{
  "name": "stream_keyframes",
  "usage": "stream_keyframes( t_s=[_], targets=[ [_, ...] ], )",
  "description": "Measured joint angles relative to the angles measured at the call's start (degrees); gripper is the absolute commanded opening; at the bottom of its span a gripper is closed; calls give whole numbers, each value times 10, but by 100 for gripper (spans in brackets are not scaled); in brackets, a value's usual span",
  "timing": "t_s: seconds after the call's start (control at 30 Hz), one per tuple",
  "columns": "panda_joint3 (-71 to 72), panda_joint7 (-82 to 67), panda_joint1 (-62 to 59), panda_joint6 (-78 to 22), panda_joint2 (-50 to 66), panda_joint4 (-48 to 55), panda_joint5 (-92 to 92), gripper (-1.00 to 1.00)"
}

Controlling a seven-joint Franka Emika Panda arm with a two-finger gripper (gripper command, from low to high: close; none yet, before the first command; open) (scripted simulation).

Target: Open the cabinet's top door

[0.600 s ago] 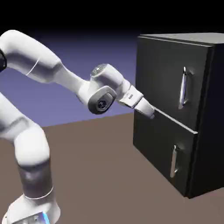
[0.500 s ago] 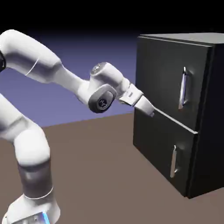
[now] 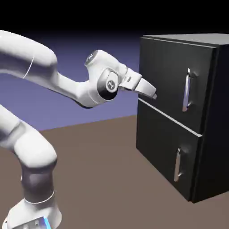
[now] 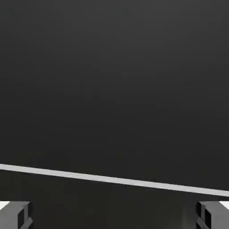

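**A:** Where does the cabinet point(image 3: 179, 116) sit?

**B:** It fills the right side of the exterior view, a tall matte black box standing on the brown table point(image 3: 103, 179). Its front faces down and to the left in the frame. The top door point(image 3: 167, 80) takes the upper part of that front and lies flush, with its long silver handle point(image 3: 187, 91) upright near the door's right edge. Below a thin pale seam is the shorter lower door point(image 3: 165, 154) with a smaller handle point(image 3: 178, 164).

**A:** And the arm?

**B:** It rises from the lower left corner and reaches right. The gripper point(image 3: 153, 94) is at upper middle, tilted down toward the right, right up at the left edge of the top door, just above the seam. Whether it touches the panel I cannot tell. It is well apart from the long handle.

**A:** Are the fingers apart?

**B:** Yes, spread wide with nothing between them. In the hand view the two grey fingertips point(image 4: 15, 214) stand in the bottom corners, and black door surface fills everything else, crossed low down by the pale seam point(image 4: 114, 180), slightly slanted.
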Motion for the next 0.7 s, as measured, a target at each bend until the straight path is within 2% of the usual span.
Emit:
stream_keyframes(
  t_s=[0.7],
  targets=[
    [-198, 385, 177, -37, -72, 80, -523, 100]
  ],
)
